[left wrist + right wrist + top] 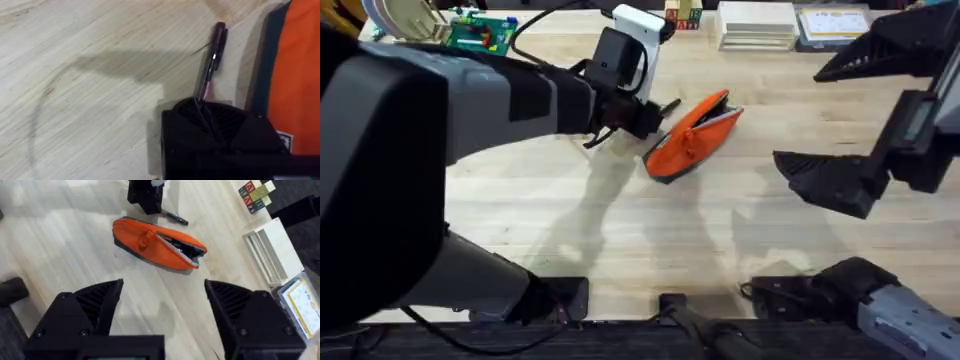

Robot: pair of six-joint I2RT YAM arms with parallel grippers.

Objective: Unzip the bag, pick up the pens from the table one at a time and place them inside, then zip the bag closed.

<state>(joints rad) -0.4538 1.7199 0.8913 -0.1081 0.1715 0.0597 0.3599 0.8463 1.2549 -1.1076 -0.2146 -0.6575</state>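
one pen [214, 57] lies under my left jaws [638, 118], beside the bag [692, 136]; left grip unclear, right jaws [162, 292] apart.

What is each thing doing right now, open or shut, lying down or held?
bag: lying on the table, zip partly open.
pen: lying on the table beside the bag, left tool down over one end.
right tool: open, empty, up away from the bag.

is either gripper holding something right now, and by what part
The left gripper grips the black pen at one end, beside the orange bag. The right gripper is open and holds nothing.
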